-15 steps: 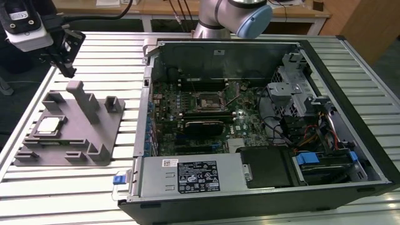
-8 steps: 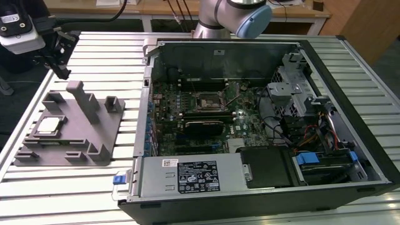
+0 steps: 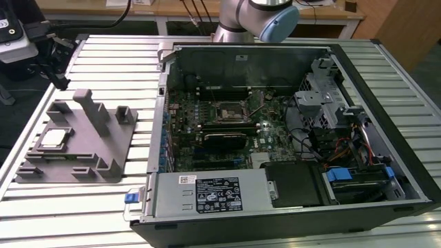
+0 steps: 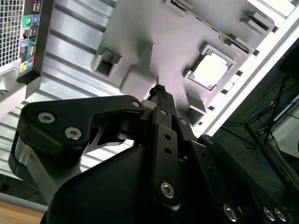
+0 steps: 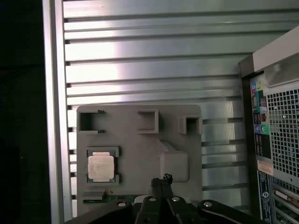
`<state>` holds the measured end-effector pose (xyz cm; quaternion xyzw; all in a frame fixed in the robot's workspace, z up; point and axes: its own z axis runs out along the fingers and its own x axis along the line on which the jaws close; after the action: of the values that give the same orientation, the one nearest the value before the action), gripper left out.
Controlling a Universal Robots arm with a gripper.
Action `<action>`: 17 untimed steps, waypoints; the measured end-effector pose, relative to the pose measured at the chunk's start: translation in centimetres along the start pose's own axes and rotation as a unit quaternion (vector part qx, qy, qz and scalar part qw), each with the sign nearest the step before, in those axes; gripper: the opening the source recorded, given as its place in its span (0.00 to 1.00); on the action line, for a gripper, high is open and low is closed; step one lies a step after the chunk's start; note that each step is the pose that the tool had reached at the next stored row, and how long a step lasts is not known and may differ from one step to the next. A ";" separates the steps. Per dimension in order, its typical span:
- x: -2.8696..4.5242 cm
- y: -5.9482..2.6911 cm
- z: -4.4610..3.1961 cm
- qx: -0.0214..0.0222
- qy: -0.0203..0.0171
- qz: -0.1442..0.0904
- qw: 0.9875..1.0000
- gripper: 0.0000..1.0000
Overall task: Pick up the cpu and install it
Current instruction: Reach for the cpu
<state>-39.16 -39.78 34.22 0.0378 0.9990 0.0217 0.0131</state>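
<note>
My claw (image 5: 161, 179), pinched narrow on nothing, hangs over the grey tray (image 5: 135, 144), near the cpu (image 5: 100, 167) its recess keeps square for gripping.

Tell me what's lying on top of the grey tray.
The cpu lies flat in a square pocket of the grey tray, metal top up. Whatever is beneath the chip is covered.

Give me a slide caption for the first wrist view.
Gripper over the grey tray, cpu seated in its pocket.
</note>
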 end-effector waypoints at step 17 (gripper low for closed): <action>2.71 -0.28 1.19 0.000 0.000 0.000 1.000 0.11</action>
<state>-41.85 -39.80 32.95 0.0378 0.9990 0.0218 0.0132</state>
